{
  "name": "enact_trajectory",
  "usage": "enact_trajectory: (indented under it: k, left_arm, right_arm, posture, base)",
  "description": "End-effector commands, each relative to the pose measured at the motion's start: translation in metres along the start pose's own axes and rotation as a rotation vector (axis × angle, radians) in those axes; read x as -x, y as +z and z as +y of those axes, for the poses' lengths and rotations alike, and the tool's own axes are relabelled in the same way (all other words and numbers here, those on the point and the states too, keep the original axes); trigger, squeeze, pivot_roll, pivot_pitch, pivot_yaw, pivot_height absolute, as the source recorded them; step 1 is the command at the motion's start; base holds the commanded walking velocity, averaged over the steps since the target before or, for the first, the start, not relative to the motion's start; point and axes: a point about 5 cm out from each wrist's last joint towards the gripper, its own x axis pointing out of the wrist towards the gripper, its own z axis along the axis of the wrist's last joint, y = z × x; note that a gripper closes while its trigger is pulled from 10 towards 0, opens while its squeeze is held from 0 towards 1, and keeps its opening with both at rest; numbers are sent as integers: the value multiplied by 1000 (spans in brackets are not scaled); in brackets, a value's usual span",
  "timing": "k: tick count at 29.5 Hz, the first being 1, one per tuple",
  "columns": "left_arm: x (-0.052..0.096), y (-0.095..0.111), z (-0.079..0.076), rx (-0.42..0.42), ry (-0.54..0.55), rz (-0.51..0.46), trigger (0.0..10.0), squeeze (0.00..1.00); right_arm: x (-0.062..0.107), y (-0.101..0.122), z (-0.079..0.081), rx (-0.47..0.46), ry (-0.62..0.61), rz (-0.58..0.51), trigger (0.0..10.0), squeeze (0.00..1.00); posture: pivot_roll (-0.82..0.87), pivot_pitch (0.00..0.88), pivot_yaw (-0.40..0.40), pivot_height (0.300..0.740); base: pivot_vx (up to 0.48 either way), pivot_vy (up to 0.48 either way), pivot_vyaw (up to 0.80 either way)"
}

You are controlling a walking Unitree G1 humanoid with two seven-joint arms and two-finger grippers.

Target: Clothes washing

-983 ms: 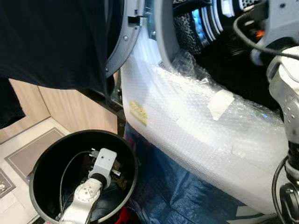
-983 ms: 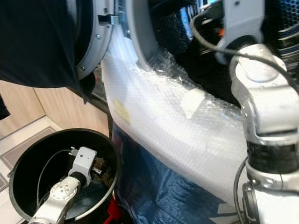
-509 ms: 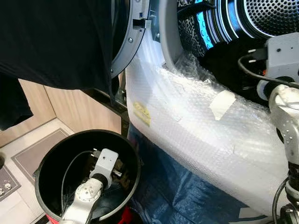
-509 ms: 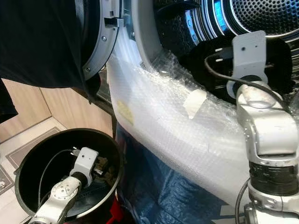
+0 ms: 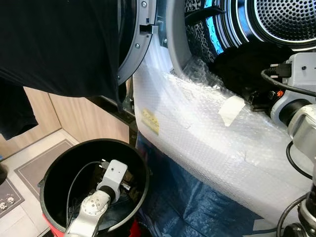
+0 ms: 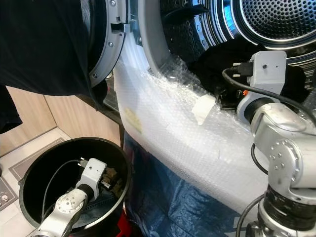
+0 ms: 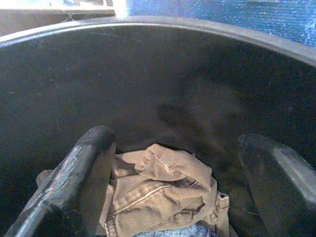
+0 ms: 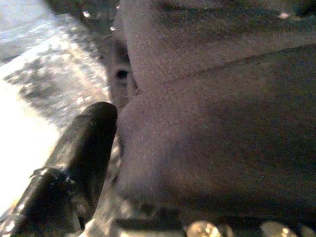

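Note:
My left gripper [image 7: 177,143] hangs open inside the black bucket [image 5: 134,160], just above a crumpled tan garment [image 7: 163,182] with a bit of blue denim under it. My right gripper [image 6: 223,97] is at the mouth of the washer drum [image 5: 289,19], pressed into a dark garment [image 6: 217,59] that lies on the drum's lip. In the right wrist view one finger [image 8: 86,158] stands wide beside the dark cloth [image 8: 212,123], open; the cloth hides the other finger.
The washer's front is wrapped in bubble wrap [image 5: 197,128], with a blue tarp [image 5: 197,210] below. A black cloth [image 5: 49,44] hangs over the open door on the left. Wooden cabinets [image 5: 84,118] and a grey mat [image 5: 34,165] lie beyond the bucket.
My right arm has come down from high in front of the drum to its lower lip. The view has shifted a little. The left arm stays in the bucket.

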Motion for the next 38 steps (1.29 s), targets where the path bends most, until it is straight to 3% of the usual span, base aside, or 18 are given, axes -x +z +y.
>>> enact_trajectory:
  k: [1,30,31,32,33,34,38]
  left_arm:
    - [-2,1,-3,-32,-27,-1,10000,0]
    - [-2,1,-3,-33,-29,-1,10000,0]
    - [-2,1,-3,-32,-32,-1,10000,0]
    - [0,2,-1,-19,-9,-6,10000,0]
    - [1,3,1,-18,6,-10,10000,0]
    - [1,3,2,-19,16,-13,10000,0]
    - [2,5,8,-19,40,-23,10000,0]
  right_arm:
    - [14,5,-2,-5,69,-45,10000,0]
    - [16,6,-3,8,83,-60,10000,0]
    - [24,6,-3,37,113,-61,10000,0]
    - [62,9,-31,156,236,-241,10000,0]
    - [73,11,-34,209,280,-291,10000,0]
    - [78,12,-36,235,300,-317,10000,0]
    - [76,13,-29,192,333,-354,10000,0]
  posture:
    - [17,0,-76,740]
    - [17,0,-76,740]
    - [7,0,-72,740]
    - [-3,78,-82,740]
    - [-3,78,-82,740]
    - [-3,78,-82,740]
    - [1,78,-83,740]
  base:
    - [0,0,0]
    - [0,0,0]
    - [0,0,0]
    - [0,0,0]
    - [0,0,0]
    - [0,0,0]
    - [0,0,0]
